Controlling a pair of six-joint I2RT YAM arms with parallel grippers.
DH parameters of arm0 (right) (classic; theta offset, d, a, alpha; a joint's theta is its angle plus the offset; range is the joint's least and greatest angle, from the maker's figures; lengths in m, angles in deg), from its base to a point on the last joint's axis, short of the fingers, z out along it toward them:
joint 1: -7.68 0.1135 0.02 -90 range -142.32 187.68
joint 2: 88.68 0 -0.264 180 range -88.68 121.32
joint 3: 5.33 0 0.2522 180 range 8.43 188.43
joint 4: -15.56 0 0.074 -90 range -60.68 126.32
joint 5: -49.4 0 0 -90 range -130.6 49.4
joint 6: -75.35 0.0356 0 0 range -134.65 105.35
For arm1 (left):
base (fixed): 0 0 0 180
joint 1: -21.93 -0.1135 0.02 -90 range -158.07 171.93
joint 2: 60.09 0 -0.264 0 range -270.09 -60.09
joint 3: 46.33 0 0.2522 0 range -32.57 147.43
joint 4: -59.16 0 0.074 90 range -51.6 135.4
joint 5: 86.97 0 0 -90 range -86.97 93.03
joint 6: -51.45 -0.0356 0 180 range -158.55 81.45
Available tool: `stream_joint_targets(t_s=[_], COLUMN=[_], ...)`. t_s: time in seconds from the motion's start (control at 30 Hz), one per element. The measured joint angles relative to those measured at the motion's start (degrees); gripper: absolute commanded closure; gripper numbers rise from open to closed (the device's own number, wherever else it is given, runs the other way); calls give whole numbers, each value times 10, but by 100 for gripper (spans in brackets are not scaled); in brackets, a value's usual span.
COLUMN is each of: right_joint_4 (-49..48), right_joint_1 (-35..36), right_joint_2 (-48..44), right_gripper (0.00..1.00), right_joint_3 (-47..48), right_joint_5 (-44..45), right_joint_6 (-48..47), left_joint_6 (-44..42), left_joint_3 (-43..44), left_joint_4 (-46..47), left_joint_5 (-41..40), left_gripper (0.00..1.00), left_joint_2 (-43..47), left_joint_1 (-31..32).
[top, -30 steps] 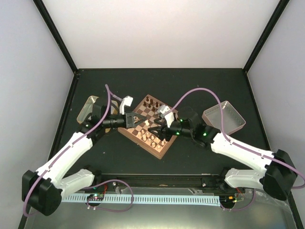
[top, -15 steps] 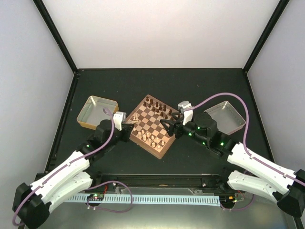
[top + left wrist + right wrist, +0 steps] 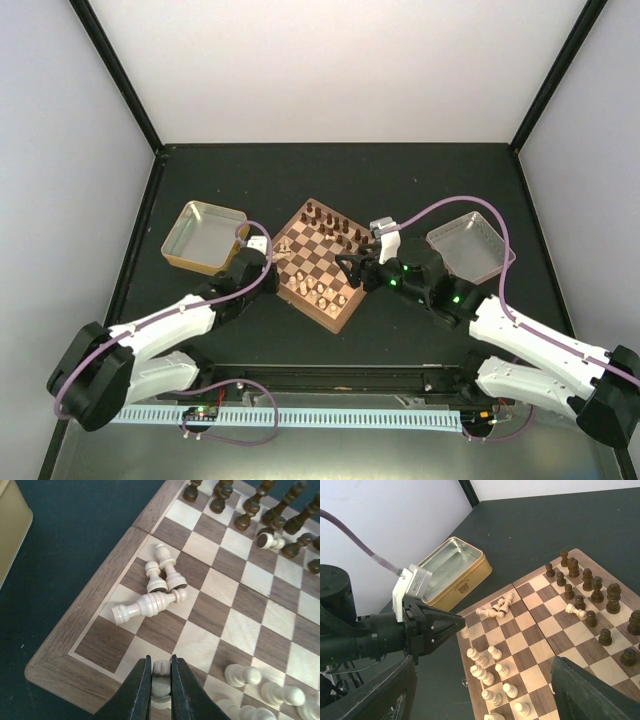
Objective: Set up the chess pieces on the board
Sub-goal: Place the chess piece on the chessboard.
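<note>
Your left gripper (image 3: 160,663) has its jaws closed on a pale rook (image 3: 161,681), over the board's (image 3: 90,602) corner nearest the worktop's left edge. Whether its base touches the square is hard to tell. Your right gripper (image 3: 351,268) hovers at the side of the board facing the right edge, jaws spread wide and empty. The board sits mid-worktop, turned corner-on.

Three pale pieces (image 3: 159,582) lie heaped just beyond the rook, and one more (image 3: 269,541) is toppled among the dark pieces (image 3: 260,507) toward the far edge. These are probably light, hard, smooth turned wood. Lying down they likely roll, and standing they tip at a nudge. Pinch the stem just under the head, squeeze gently, and set each one down flat before you let go.
</note>
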State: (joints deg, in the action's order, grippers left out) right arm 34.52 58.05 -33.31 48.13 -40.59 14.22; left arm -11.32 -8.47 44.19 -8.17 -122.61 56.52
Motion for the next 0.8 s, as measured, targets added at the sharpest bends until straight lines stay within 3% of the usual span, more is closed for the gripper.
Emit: stream_joint_targets(t_s=[0.57,0.8], right_joint_4=[4,4], right_joint_1=[0,0], right_joint_2=[3,3], right_gripper=[25,25], right_joint_3=[0,0], right_joint_5=[1,1], right_joint_6=[10,11], left_joint_6=[0,3], left_joint_3=[-33,-37], left_joint_4=[103,109], left_joint_5=[-31,-32], left_gripper=[86,71], left_joint_2=[-65,-65], left_joint_1=[0,0])
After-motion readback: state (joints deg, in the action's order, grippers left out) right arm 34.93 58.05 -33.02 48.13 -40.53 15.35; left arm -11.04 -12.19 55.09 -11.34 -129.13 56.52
